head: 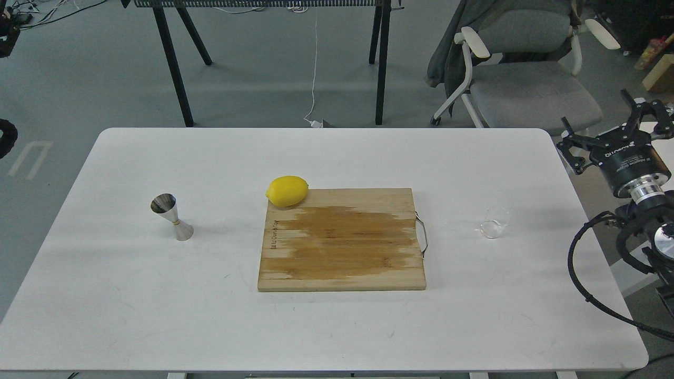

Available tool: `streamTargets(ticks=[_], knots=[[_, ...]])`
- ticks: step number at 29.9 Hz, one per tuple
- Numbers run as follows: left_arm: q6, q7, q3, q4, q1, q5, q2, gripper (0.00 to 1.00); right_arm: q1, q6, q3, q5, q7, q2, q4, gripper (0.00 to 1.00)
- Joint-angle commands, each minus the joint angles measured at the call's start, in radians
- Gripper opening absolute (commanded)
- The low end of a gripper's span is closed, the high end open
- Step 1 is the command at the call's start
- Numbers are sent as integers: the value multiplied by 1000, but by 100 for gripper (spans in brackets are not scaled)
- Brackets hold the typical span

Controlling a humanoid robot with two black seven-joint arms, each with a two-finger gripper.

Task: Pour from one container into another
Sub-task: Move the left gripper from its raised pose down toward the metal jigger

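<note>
A small clear glass cup (pixel 495 222) stands upright on the right part of the white table (pixel 337 147). The shiny steel jigger (pixel 172 217) stands upright on the left part, far from the cup. My right gripper (pixel 612 124) hangs past the table's right edge, above and to the right of the cup, open with nothing between its fingers. Of my left arm only dark bits show at the left border; its gripper is out of view.
A wooden cutting board (pixel 342 239) with a wet stain and a metal handle lies mid-table. A yellow lemon (pixel 287 190) rests at its far left corner. A grey office chair (pixel 526 79) and black table legs (pixel 174 63) stand behind the table.
</note>
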Motion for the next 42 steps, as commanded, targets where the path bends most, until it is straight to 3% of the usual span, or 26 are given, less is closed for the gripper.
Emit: streamTargets(ticks=[1,6,12,18,22,26,30,37,42], knots=[[0,-10,0,-79,-29,163,6,100,-2,0,0,0,0,-3,-6,100],[0,-10,1,-206,-49,409,46,100,-12,0,0,0,0,-3,-24,100],[0,-10,1,-358,-49,1023,83,100,-35,0,1,0,0,-4,-26,100],[0,-10,14,-388,31,1105,100,100,-42,0,1,0,1,-4,-43,100],[194,-10,11,-453,167,1102,136,100,-43,0,1,0,1,-4,-44,100],[321,-10,-3,-545,281,1099,195,100,-43,0,1,0,1,-4,-49,100],[582,-10,0,-625,394,1102,215,100,-43,0,0,0,1,-3,-52,100],[953,-10,0,-701,556,1286,223,100,-45,0,0,0,1,-3,-70,100],[977,-10,3,-702,652,1376,224,100,-46,0,0,0,1,-4,-83,100]])
